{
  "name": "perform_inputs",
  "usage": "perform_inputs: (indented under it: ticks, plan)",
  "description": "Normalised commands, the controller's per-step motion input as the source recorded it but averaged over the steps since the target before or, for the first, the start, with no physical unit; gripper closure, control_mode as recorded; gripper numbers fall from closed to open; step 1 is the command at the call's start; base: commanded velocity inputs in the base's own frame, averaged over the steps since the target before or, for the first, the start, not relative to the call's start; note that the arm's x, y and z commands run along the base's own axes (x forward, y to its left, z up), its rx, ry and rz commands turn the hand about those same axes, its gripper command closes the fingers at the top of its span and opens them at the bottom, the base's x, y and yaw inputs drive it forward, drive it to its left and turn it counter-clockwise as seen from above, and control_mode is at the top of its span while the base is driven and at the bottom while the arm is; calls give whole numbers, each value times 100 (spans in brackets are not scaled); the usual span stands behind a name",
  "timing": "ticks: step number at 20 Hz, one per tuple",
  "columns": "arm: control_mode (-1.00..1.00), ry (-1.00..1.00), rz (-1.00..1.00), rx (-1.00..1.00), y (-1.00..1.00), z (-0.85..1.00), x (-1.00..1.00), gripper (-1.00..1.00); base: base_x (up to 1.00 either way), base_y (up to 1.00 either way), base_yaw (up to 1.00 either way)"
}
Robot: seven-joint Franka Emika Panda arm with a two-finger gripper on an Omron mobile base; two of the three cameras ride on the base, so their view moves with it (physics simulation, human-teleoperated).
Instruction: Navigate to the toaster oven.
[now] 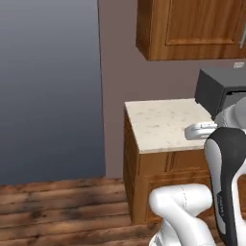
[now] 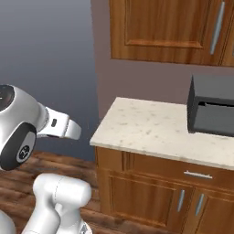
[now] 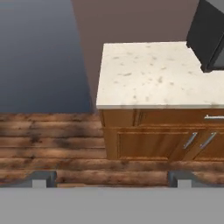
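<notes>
Toaster oven (image 2: 211, 109) at counter's (image 2: 146, 125) right end, gripper (image 3: 111, 179) fingers wide apart, holding nothing

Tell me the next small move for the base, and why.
Probably drive the base a little to the right along the counter. The toaster oven sits at the right edge of both base views and is cut off there, so the robot is not yet squarely in front of it.

Speckled counter (image 2: 151, 128), wooden cabinets (image 2: 160, 27)
</notes>
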Motion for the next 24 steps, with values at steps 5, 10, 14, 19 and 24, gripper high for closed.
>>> perform_inputs:
  ticks: [5, 10, 14, 19, 24]
  plan:
    - [100, 0, 0, 0, 0, 0, 0, -100, -2, -100, 47]
    - [100, 0, 0, 0, 0, 0, 0, -100, -24, -100, 17]
    - [100, 0, 0, 0, 0, 0, 0, -100, -2, -100, -20]
    - [100, 0, 0, 0, 0, 0, 0, -100, 26, -67, -33]
    - [100, 0, 0, 0, 0, 0, 0, -100, 90, 3, -25]
